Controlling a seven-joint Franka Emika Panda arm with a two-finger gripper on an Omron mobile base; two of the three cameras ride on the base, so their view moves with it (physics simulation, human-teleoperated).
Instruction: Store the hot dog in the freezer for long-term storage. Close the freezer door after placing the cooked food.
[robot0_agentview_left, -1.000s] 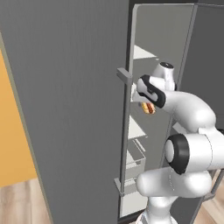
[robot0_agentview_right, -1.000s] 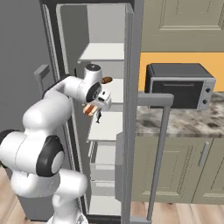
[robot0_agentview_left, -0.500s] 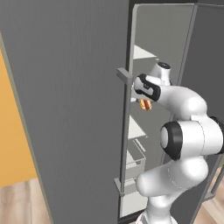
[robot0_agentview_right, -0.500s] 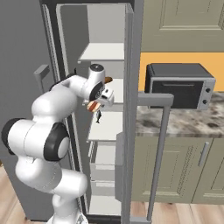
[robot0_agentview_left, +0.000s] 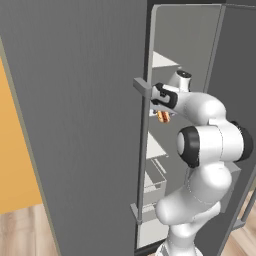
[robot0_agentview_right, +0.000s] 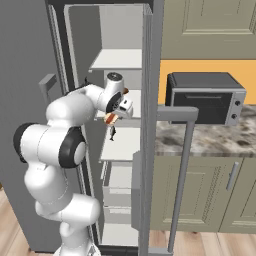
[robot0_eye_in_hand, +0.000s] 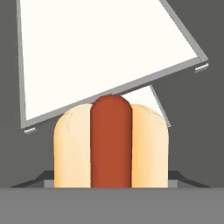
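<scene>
1. Hot dog (robot0_eye_in_hand: 111, 144) held in the gripper (robot0_agentview_right: 114, 119), closed on it, inside the open freezer (robot0_agentview_right: 122, 60), above a white shelf (robot0_agentview_right: 122, 142).
2. Hand view: bun with sausage up front, shelf panels beyond.
3. Step: carrying food in for placing. Next likely needs lowering onto the shelf, letting go, backing the arm out.
4. Freezer door (robot0_agentview_left: 75, 125) stands wide open, handle (robot0_agentview_left: 141, 150) at its edge; closing not yet done.

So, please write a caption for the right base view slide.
Gripper carries the hot dog into the open freezer, above a white shelf.
</scene>
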